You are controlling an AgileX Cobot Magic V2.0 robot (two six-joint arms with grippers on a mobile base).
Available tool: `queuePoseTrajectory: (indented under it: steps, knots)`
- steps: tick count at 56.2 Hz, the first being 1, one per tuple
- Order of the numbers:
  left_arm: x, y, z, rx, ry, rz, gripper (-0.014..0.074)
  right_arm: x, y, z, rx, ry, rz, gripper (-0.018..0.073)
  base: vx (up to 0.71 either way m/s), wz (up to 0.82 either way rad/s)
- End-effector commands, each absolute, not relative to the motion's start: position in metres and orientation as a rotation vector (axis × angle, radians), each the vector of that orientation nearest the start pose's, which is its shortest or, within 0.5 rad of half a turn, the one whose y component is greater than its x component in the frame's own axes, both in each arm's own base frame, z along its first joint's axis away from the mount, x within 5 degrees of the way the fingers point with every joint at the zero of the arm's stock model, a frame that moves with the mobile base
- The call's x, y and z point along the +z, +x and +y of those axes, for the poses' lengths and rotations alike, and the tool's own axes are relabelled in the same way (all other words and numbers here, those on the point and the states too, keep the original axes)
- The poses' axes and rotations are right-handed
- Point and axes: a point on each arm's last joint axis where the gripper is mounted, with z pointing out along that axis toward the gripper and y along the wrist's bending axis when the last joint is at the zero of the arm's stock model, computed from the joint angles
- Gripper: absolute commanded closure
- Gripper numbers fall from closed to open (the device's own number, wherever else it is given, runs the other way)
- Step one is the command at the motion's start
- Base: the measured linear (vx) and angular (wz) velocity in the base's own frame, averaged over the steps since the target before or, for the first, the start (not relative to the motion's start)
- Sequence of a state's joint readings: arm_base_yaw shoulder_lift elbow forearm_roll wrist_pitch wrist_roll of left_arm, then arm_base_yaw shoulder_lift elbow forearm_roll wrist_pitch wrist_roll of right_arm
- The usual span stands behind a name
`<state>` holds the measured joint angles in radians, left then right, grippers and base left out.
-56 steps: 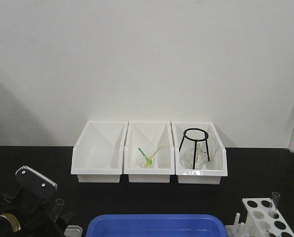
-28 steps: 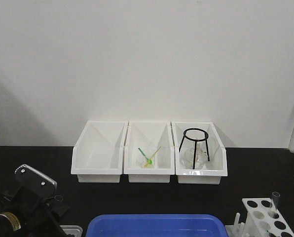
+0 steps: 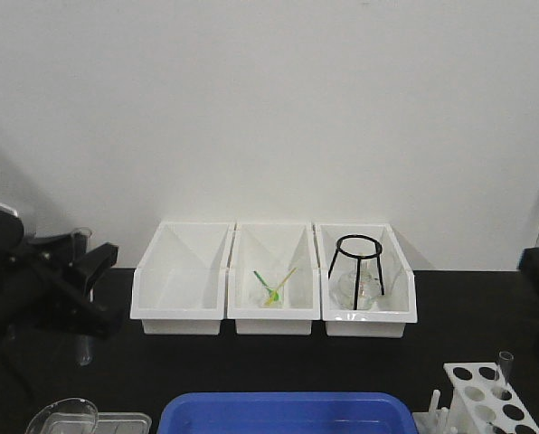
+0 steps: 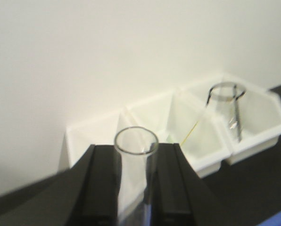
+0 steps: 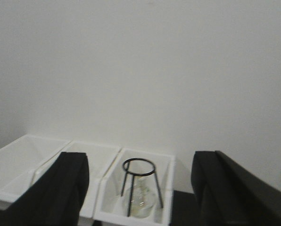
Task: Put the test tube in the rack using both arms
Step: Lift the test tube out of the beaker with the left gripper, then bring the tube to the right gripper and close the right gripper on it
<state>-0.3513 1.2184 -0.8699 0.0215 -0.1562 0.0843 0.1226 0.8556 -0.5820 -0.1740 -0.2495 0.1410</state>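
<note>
In the front view my left gripper [image 3: 89, 268] hangs high at the left, in front of the white bins, shut on the test tube [image 3: 85, 348]. The tube stands upright, its round bottom below the fingers and its rim above them. The left wrist view shows the tube's open rim [image 4: 136, 141] held between the two black fingers of the left gripper [image 4: 136, 157]. The white rack [image 3: 480, 395] sits at the bottom right of the table. In the right wrist view my right gripper [image 5: 139, 162] is open and holds nothing, facing the right bin.
Three white bins [image 3: 181, 307] line the back wall. The middle bin holds green and yellow sticks [image 3: 271, 286], the right bin a black wire tripod [image 3: 355, 267] over a glass flask. A blue tub [image 3: 283, 411] sits front centre, a glass beaker [image 3: 63, 418] front left. Another clear tube [image 3: 505, 366] stands in the rack.
My left arm has risen from the bottom left corner with the test tube, lifting it clear of the beaker. A dark edge of the right arm has come in at the right.
</note>
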Motion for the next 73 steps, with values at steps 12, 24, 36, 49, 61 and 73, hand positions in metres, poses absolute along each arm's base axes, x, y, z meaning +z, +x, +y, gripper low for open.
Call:
queuePoseTrajectory:
  steps: [12,24,36,49,61,73]
  knots:
    - [0.395,0.255,-0.147,-0.416,0.399,1.465,0.0604,0.331,0.200,0.095,0.343,-0.410,1.472,0.0048,0.00,0.00]
    - [0.386,0.252,-0.196,-0.575,0.460,1.462,0.0604,0.315,0.203,0.133,0.464,-0.530,1.445,0.0048,0.00,0.00]
    - [0.372,0.241,-0.233,-0.678,0.531,1.469,0.0603,0.309,0.206,0.143,0.506,-0.544,1.438,0.0048,0.00,0.00]
    - [0.365,0.232,-0.251,-0.747,0.553,1.471,0.0603,0.309,0.206,0.143,0.512,-0.536,1.437,0.0073,0.00,0.00]
    - [0.364,0.231,-0.252,-0.768,0.539,1.487,0.0603,0.310,0.206,0.143,0.515,-0.533,1.432,0.0155,0.00,0.00]
    - [0.362,0.230,-0.254,-0.791,0.530,1.517,0.0603,0.312,0.206,0.144,0.524,-0.527,1.404,0.0237,0.00,0.00]
